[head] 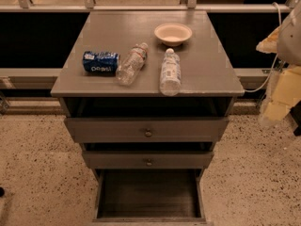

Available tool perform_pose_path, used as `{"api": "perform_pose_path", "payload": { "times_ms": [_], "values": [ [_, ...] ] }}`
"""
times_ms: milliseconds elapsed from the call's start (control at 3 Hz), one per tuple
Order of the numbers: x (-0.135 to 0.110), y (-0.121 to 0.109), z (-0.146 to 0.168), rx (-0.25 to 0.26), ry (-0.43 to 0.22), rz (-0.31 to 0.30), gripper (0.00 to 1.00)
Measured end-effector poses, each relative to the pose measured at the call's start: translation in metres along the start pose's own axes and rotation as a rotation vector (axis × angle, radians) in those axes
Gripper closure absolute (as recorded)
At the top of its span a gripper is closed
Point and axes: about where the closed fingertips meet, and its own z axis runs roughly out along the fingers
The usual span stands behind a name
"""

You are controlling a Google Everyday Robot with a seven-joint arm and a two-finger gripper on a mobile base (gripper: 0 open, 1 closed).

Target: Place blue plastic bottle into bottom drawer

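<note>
The blue plastic bottle (170,72) lies on its side on the grey cabinet top (207,74), near the front edge, with its white cap pointing toward the back. The bottom drawer (148,194) is pulled out below the two upper drawers and shows a dark, empty inside. My gripper (273,108) hangs at the right edge of the view, beside the cabinet's right side and above the level of its top. It is well apart from the bottle and holds nothing that I can see.
A slimmer clear bottle with a reddish label (132,63) and a blue Pepsi can (100,62) lie left of the blue plastic bottle. A pale bowl (173,33) stands behind it. Two grey drawer fronts with knobs (148,133) sit above the open drawer. A railing runs behind, and the floor is speckled.
</note>
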Motion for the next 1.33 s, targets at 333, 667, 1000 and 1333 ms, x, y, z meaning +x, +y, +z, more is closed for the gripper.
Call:
{"api": "perform_pose_path", "payload": {
  "times_ms": [333,667,1000,1333],
  "values": [
    [0.000,0.000,0.000,0.000,0.000,0.000,0.00],
    [-0.016,0.002,0.009,0.002,-0.004,-0.090,0.00],
    [-0.055,0.016,0.029,0.007,-0.040,-0.311,0.00],
    [-0.059,0.017,0.030,0.013,-0.042,-0.416,0.00]
  ]
}}
